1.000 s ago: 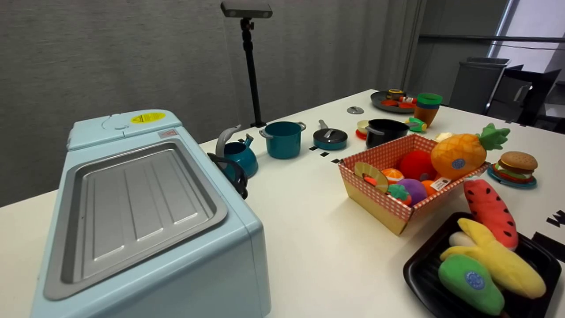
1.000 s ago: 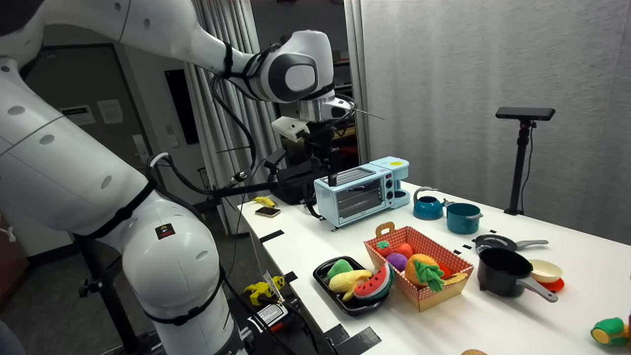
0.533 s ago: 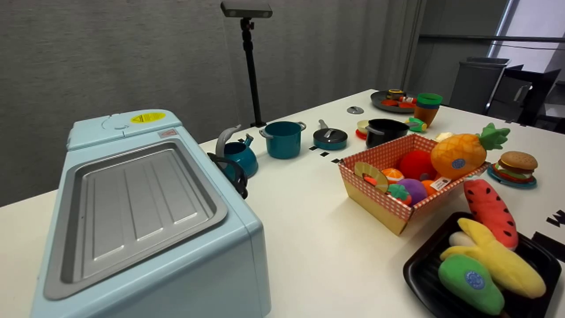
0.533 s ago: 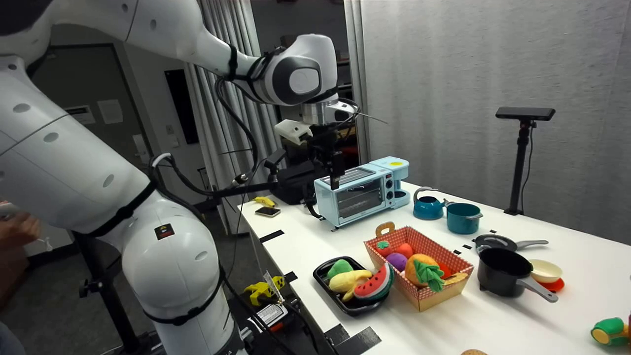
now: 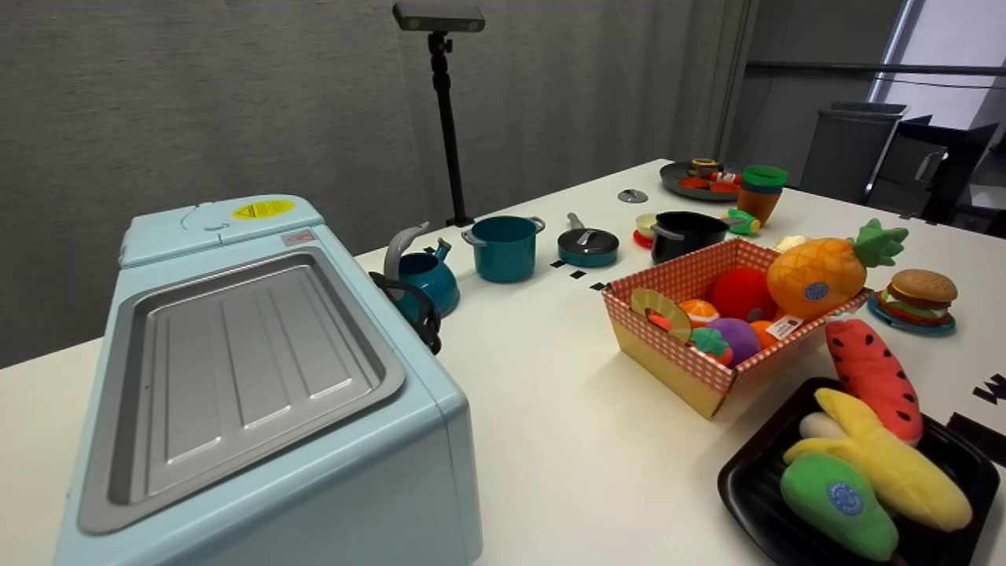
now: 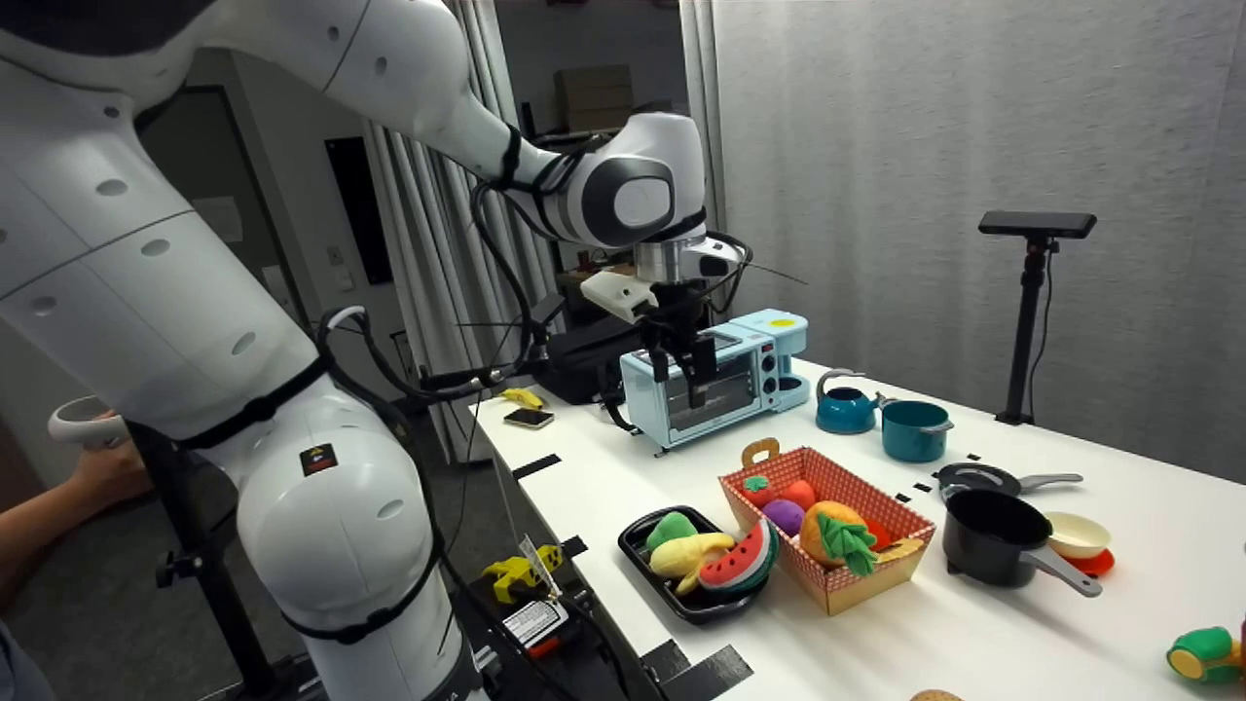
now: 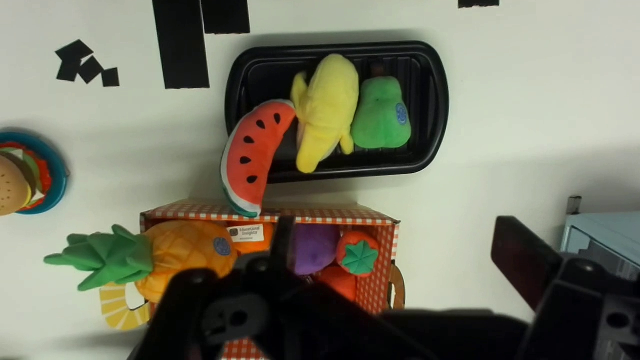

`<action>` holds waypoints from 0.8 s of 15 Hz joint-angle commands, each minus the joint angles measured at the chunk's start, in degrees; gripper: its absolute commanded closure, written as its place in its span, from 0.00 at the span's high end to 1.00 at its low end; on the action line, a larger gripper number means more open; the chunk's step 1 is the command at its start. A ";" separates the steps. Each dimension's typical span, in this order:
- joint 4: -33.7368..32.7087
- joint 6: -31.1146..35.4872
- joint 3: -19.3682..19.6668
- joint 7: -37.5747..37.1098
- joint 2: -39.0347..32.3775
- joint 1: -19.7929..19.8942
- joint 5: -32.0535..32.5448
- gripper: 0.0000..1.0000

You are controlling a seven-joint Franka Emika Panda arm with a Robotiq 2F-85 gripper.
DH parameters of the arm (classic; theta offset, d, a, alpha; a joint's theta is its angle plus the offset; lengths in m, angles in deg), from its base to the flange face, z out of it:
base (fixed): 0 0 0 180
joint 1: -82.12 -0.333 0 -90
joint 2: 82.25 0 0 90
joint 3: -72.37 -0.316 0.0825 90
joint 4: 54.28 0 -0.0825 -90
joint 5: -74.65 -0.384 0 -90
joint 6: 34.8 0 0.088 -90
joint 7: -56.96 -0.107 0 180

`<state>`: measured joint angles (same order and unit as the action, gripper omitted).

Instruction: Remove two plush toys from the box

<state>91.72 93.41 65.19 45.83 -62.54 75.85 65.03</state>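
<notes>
A robot arm (image 6: 321, 521), pole-mounted camera (image 6: 1038, 225) and curtains (image 6: 876, 195) suggest a lab.

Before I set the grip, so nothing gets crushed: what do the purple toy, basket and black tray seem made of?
Purple toy: fabric, probably stuffed; matt, plump, rounded.
Basket: probably printed cardboard, fairly matt; thin, flat walls with straight edges.
Black tray: likely plastic, possibly coated metal; semi-gloss, highlights along its rounded rim.

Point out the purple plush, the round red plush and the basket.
Purple plush (image 7: 316, 247), in the wrist view: on its upper side.
Round red plush (image 5: 737, 295), in an exterior view: on its rounded side.
Basket (image 6: 881, 581), in an exterior view: on the outside of a short end wall.
</notes>
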 commanded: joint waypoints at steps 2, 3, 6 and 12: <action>-2.50 6.33 0.20 1.21 -8.90 1.51 4.61 1.00; -3.06 7.32 0.29 1.03 -10.55 1.61 5.47 1.00; -5.00 8.39 0.52 0.69 -14.15 1.57 6.94 1.00; -4.42 7.84 0.58 0.11 -13.77 0.96 5.81 1.00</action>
<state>87.35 101.36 65.62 45.94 -76.33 76.95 70.81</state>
